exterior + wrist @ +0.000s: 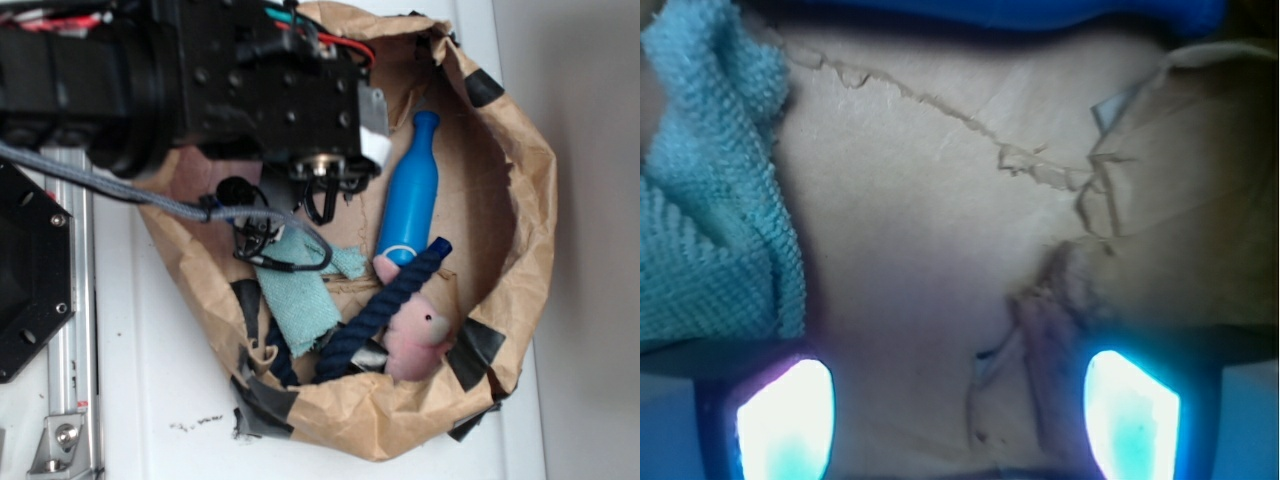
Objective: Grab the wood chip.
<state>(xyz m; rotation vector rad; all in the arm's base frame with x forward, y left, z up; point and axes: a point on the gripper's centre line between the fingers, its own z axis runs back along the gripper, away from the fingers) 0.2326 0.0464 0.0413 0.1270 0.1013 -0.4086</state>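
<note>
Evidently the tool (958, 425) gapes wide, straddling the wood chip (1045, 350).

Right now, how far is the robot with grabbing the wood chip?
The approach looks done: the gripper hangs low inside the paper bag, and the wood chip lies on the bag's floor between the open jaws, nearer one side. In hand: nothing is gripped. Left to do: probably centre, close on the chip and lift.

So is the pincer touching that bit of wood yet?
Cannot tell. The wrist view shows the wood chip lying between the fingers of the open pincer, but glare blurs any gap.
</note>
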